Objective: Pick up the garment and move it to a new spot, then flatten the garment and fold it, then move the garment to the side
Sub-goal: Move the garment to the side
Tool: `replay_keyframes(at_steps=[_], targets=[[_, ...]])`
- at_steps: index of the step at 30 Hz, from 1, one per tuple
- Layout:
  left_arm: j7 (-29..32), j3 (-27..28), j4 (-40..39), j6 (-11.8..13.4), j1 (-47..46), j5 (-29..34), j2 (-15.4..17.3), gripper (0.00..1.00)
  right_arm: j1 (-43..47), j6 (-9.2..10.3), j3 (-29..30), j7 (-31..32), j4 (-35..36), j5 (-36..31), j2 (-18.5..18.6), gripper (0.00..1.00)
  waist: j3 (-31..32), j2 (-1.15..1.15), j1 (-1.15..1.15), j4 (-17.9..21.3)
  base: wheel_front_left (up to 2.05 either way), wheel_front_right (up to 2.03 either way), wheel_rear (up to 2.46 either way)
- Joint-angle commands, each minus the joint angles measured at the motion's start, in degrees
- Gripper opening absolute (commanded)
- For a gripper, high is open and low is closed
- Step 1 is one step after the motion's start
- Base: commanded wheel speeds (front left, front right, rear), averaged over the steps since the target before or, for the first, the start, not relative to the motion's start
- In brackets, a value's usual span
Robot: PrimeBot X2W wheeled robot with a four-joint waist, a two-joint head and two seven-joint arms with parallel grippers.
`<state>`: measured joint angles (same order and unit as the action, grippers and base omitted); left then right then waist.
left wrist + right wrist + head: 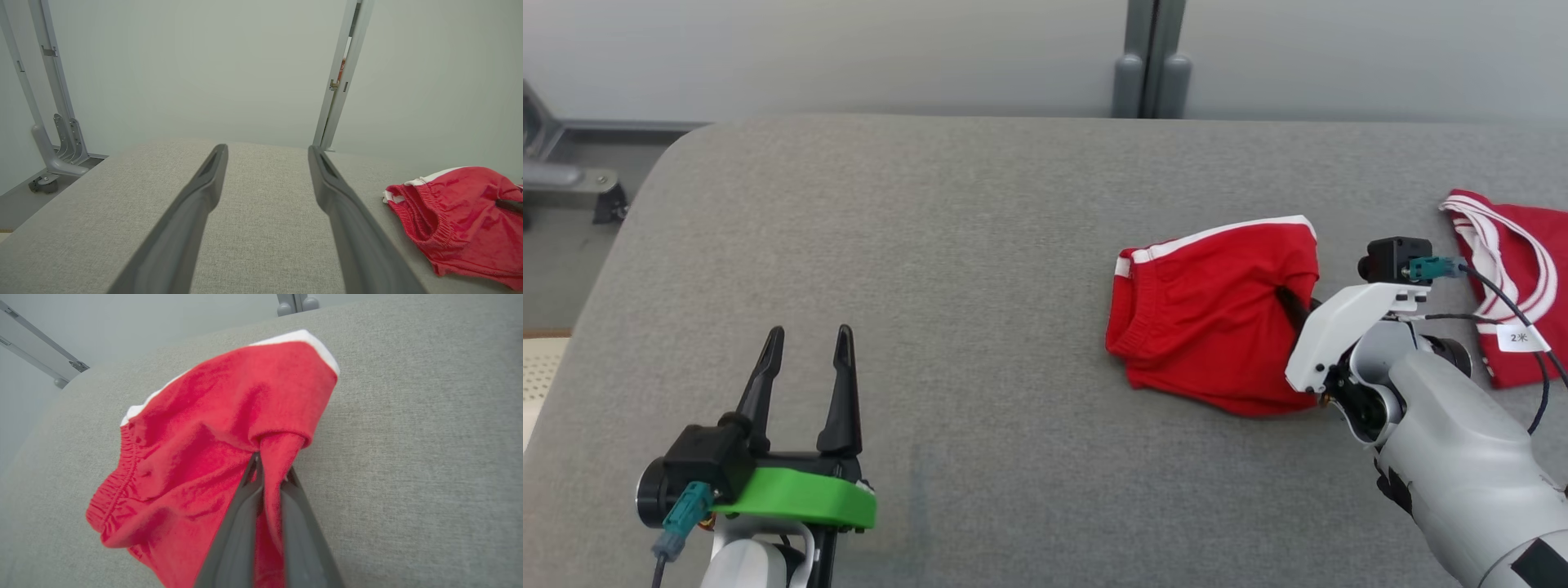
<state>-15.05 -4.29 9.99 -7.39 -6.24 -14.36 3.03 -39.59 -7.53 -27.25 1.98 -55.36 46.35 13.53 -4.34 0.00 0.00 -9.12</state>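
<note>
Red garment (1213,314) lies right of centre on the grey padded table (931,245), a fold pinched in the closed fingers of the right gripper (269,473). The pick-up looks in hand; next, a lift and carry to a new spot. The left gripper (806,343) stands wide, lower left. Another red cloth (1523,278), perhaps a shirt, lies at the right edge.

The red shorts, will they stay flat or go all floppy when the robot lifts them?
Probably floppy: the red shorts bunch into a soft fold where the right gripper pinches them. They look thin and light, so most of the cloth will likely dangle.
</note>
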Motion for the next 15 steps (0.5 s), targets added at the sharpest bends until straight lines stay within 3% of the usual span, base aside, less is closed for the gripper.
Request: replay_keyframes(at_steps=[1, 8, 15], targets=[[-0.13, -0.06, -0.1, -0.2, -1.02, -0.37, 0.38, 1.0, -0.55, 0.08, -0.3, -0.46, 0.39, 0.64, 0.25, 0.0, 0.35, 0.0, 0.0, 5.39, 0.0, 0.0, 0.0], [-0.13, -2.62, 0.42, -0.2, -3.12, -0.76, 0.63, 1.0, -0.12, 0.08, -1.55, -0.82, 2.56, 1.87, 0.91, 0.0, -0.56, 0.0, 0.0, 13.72, 0.0, 0.0, 0.0], [-0.13, -6.06, 1.17, -0.2, -5.27, -1.07, 0.48, 1.0, 0.19, 0.08, -1.75, -1.96, 4.8, 3.69, 1.62, 0.0, -2.61, 0.0, 0.0, 19.39, 0.0, 0.0, 0.0]])
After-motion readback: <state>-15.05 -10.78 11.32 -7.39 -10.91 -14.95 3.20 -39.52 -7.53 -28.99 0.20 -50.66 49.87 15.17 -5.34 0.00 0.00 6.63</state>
